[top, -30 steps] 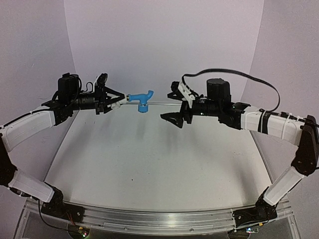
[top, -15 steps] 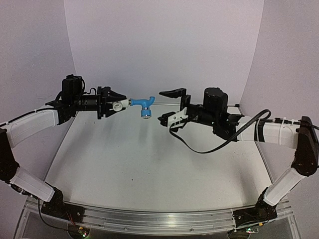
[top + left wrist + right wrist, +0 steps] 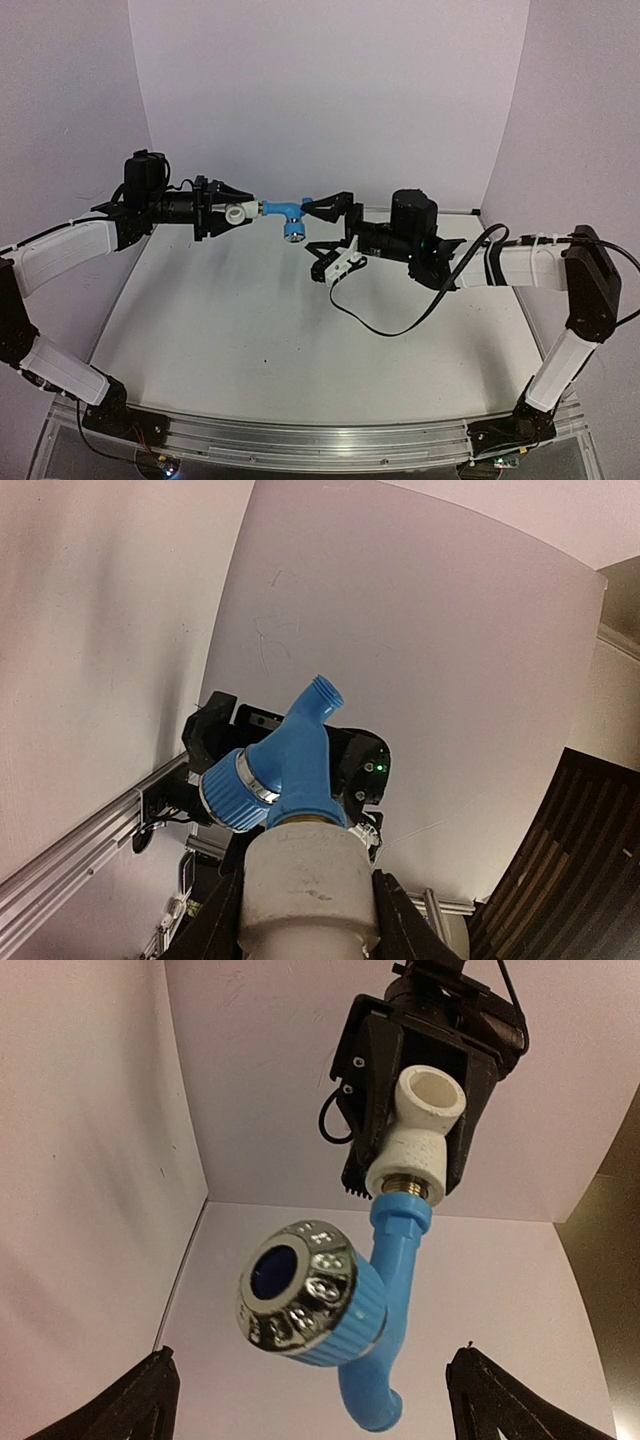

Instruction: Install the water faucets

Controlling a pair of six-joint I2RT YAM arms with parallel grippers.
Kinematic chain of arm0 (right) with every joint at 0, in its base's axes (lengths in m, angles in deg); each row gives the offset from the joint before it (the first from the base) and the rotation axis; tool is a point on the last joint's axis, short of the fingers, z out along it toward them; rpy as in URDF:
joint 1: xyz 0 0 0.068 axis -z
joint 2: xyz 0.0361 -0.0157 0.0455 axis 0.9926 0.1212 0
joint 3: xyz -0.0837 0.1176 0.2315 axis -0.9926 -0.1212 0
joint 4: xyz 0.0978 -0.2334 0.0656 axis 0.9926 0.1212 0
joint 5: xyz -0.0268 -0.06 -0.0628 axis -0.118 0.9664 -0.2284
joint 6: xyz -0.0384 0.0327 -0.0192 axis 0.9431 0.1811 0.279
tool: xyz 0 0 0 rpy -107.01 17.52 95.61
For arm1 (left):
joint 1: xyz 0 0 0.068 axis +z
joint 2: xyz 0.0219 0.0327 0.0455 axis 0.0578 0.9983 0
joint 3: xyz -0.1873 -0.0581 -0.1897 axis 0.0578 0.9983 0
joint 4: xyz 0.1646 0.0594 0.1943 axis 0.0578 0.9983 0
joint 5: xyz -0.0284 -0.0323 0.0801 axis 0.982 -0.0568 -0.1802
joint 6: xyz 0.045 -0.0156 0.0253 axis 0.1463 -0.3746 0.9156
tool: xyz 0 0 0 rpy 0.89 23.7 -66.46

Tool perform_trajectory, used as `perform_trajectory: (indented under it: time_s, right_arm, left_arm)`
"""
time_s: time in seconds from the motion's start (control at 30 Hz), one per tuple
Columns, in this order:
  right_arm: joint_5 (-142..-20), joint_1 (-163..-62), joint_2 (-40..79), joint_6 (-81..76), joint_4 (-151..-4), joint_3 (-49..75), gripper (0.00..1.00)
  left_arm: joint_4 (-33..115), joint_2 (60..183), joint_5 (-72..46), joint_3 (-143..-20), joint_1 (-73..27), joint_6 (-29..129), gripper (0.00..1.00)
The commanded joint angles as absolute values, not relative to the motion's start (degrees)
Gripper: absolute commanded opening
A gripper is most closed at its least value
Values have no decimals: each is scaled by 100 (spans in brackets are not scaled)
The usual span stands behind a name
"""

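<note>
The water faucets are joined and held in the air: a light-blue tap [image 3: 287, 212] with a ribbed, chrome-capped knob [image 3: 300, 1290] is screwed into a white fitting [image 3: 236, 211]. My left gripper [image 3: 232, 212] is shut on the white fitting [image 3: 308, 880], and the blue tap [image 3: 292, 765] sticks out beyond its fingers. My right gripper [image 3: 317, 236] faces it from the right, open. One fingertip [image 3: 310, 205] touches or nearly touches the tap's spout end. In the right wrist view the tap [image 3: 398, 1260] hangs between and beyond the wide-open right gripper [image 3: 315, 1360], below the fitting [image 3: 420, 1130].
The white table [image 3: 250, 330] lies below both arms, walled at the back and sides. A black cable [image 3: 395, 322] loops down from the right arm in the air above the table. An aluminium rail [image 3: 320, 440] runs along the near edge.
My right arm has swung left towards the tap and rolled its gripper, so its fingers now stand above and below the tap's end. The left gripper has kept hold of the fitting and rolled it.
</note>
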State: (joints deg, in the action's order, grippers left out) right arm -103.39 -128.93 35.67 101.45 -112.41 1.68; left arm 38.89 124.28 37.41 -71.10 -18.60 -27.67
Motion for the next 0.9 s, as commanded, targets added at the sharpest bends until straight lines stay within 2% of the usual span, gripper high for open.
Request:
perform_trajectory:
  time_s: [0.0, 0.23, 0.53, 0.67, 0.7, 0.87]
  right_arm:
    - [-10708, -12977, 3839, 10149, -12084, 464, 93]
    - [-10792, -13034, 4276, 9910, -12983, 590, 89]
    - [-10837, -13098, 4608, 9649, -13718, 691, 75]
    - [-10879, -13129, 4676, 9478, -13868, 718, 66]
    - [-10864, -13135, 4711, 9446, -13947, 728, 59]
    - [-10926, -13148, 4786, 9284, -14060, 782, 46]
  left_arm:
    - [3510, 12257, 4020, -7150, -1832, -2890, 0]
    - [3510, 12283, 4155, -7103, -1836, -2907, 0]
    - [3507, 12301, 4244, -7147, -1836, -2988, 0]
    - [3510, 12301, 4258, -7091, -1831, -2980, 0]
    - [3510, 12301, 4262, -7068, -1831, -2979, 0]
    - [3506, 12349, 4309, -7088, -1834, -2954, 0]
